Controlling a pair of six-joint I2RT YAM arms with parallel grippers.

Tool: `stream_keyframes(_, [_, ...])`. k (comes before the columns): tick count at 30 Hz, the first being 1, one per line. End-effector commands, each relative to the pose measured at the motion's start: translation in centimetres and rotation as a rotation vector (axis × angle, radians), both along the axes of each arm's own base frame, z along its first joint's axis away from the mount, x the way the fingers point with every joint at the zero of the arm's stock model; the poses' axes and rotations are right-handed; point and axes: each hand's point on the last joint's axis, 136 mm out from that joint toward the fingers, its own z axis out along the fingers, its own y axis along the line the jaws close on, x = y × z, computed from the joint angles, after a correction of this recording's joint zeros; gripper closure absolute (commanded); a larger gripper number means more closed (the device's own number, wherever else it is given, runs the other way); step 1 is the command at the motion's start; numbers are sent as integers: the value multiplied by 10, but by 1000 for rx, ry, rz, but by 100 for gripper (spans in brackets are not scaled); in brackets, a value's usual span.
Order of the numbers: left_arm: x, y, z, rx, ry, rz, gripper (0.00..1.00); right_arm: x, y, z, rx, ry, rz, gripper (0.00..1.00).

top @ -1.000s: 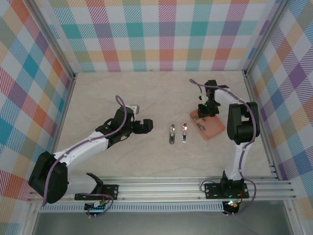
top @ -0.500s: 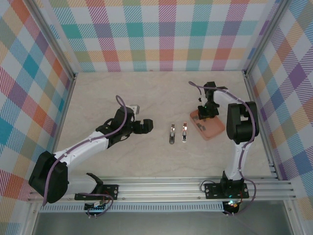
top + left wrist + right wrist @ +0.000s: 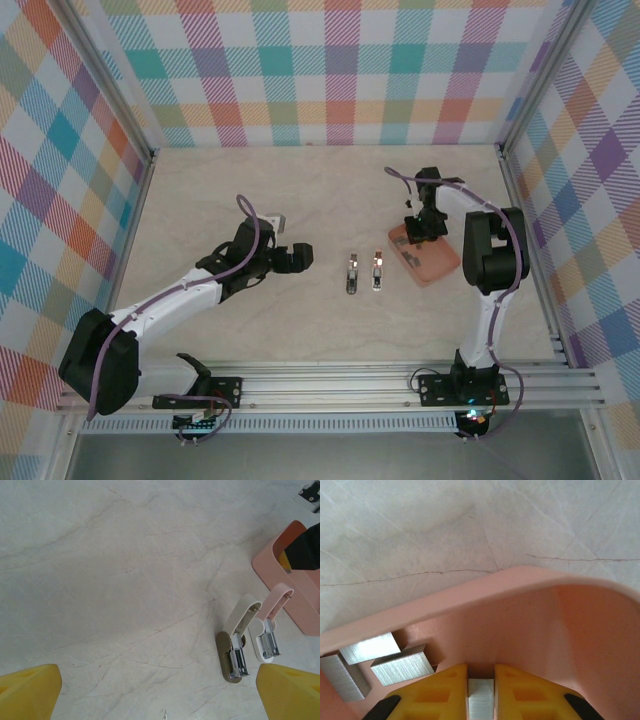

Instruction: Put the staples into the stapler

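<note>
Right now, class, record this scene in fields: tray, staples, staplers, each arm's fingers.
tray: salmon-pink, right of the staplers
loose staples: several grey strips in the tray
held strip: grey, pinched inside the tray
cream stapler: open, on the table
pink stapler: open, between cream stapler and tray
left fingers: open, empty
right fingers: shut on the held strip

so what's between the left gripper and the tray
A beige stapler nearer the left gripper and a pink stapler nearer the tray, both open, side by side, in the top view.
</note>
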Motion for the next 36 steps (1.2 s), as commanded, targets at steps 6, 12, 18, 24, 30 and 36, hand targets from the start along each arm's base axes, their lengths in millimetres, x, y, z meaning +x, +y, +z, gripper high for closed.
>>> stream_keyframes(6, [9,0,23,-51,-82,18,0,2,1,24,9,-89,-46,83])
stream_keyframes(12, [5,3,19,-40,-100,7,0,-10,6,67,73,-181,-97,83])
stream_keyframes(18, [5,5,15,-10,-124,-10,0,-57,20,95,81,-202,-128,82])
stream_keyframes(24, [7,0,7,0,-127,-42,0,-115,33,95,48,-161,-144,82])
stream_keyframes(30, [5,-3,5,-33,-145,-53,0,-166,53,81,65,-101,-177,82])
stream_keyframes(36, [1,-4,11,-24,-186,-98,0,-195,72,47,53,-19,-191,82])
